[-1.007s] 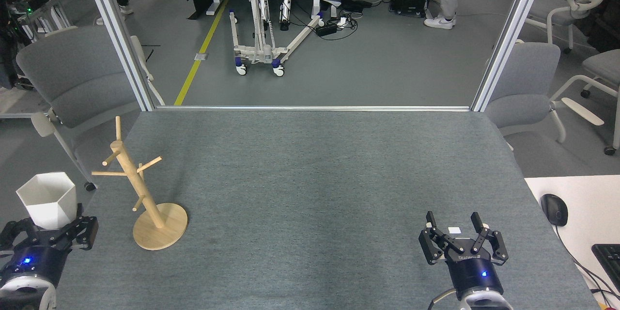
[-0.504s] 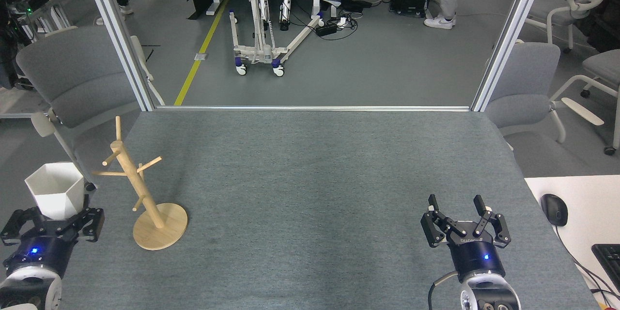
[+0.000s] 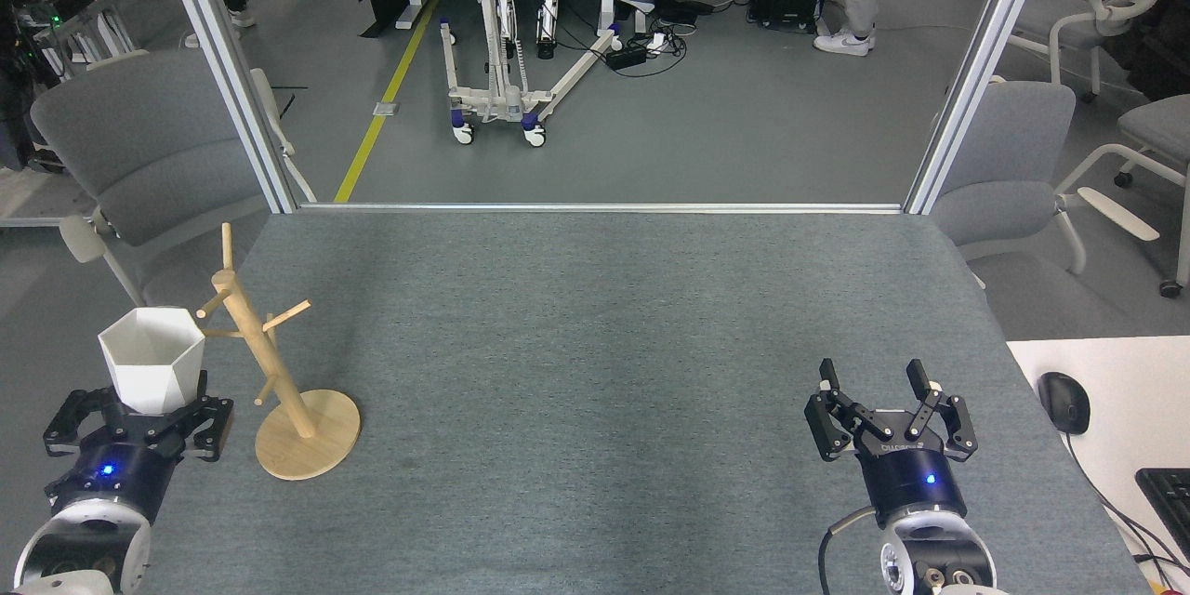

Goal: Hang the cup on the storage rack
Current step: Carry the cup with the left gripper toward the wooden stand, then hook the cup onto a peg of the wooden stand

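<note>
While my left tool point(image 3: 139, 414) clamps the cup point(image 3: 152, 359) upright, rim skyward.

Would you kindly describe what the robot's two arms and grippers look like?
Both grippers, left and right, are black linkage types on dark cylindrical wrists, each with a small blue light, joined to silver-white arm segments. A thin cable loops beside the right wrist.

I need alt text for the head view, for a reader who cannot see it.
The left gripper holds a white cup upright beside a wooden rack on a grey table. The right gripper is open and empty, at the table's near right.
</note>
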Available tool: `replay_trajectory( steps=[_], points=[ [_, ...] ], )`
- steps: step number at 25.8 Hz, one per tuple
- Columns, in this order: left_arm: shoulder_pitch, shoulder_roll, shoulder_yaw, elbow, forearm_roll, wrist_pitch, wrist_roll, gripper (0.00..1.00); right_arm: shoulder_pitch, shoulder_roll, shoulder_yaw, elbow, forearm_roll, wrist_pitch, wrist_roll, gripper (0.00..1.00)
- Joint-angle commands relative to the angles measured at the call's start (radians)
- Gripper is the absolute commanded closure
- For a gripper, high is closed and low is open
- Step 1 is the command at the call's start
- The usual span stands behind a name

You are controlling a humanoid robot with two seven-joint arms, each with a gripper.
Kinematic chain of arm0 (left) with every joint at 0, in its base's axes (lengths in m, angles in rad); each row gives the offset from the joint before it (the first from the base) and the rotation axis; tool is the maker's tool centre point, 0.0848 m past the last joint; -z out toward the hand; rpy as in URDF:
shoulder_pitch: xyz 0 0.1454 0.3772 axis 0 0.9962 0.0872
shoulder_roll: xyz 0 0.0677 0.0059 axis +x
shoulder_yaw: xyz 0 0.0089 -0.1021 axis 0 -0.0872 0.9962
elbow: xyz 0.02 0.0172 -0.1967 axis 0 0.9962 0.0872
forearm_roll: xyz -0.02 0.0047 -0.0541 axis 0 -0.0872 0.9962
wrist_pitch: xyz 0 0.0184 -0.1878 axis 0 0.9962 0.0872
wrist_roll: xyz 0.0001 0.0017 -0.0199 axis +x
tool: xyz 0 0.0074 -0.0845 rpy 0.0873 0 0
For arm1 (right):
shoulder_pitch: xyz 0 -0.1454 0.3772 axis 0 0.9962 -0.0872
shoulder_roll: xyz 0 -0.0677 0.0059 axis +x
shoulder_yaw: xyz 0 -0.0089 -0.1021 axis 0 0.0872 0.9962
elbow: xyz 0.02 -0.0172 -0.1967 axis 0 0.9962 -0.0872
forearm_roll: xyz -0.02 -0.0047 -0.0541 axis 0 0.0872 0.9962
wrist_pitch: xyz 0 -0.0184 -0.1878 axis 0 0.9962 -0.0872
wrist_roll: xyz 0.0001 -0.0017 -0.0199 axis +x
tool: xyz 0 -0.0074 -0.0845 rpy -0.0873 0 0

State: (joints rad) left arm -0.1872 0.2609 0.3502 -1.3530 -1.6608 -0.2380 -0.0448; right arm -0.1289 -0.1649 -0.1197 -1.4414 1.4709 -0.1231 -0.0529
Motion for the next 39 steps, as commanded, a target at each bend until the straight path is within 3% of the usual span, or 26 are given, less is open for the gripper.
replay_trajectory(
  steps=[1,24,25,27,28,32,39],
  points=[
    [0.000,0.001,-0.003,0.000,-0.008,0.000,0.000,1.00,0.003,-0.001,0.000,0.001,0.000,-0.001,-0.001,0.00],
    [0.038,0.008,-0.069,-0.035,-0.040,-0.009,0.009,1.00,-0.006,-0.001,0.000,0.001,0.000,-0.009,0.050,0.00],
    [0.037,0.006,-0.069,-0.035,-0.040,-0.007,0.006,0.98,-0.006,-0.002,0.000,0.001,0.000,-0.009,0.050,0.00],
    [0.031,0.004,-0.069,-0.029,-0.042,0.002,0.003,0.45,-0.005,-0.001,0.000,0.001,0.000,-0.009,0.050,0.00],
    [0.028,0.001,-0.069,-0.028,-0.042,0.002,0.003,0.32,-0.005,-0.001,0.000,0.001,0.000,-0.009,0.050,0.00],
    [0.028,-0.003,-0.069,-0.023,-0.040,0.003,0.009,0.10,-0.005,0.001,0.000,0.001,0.000,-0.009,0.050,0.00],
    [0.028,-0.029,-0.069,-0.012,-0.040,0.002,0.013,0.06,-0.005,-0.002,0.002,0.001,0.000,-0.010,0.051,0.00]
  ],
)
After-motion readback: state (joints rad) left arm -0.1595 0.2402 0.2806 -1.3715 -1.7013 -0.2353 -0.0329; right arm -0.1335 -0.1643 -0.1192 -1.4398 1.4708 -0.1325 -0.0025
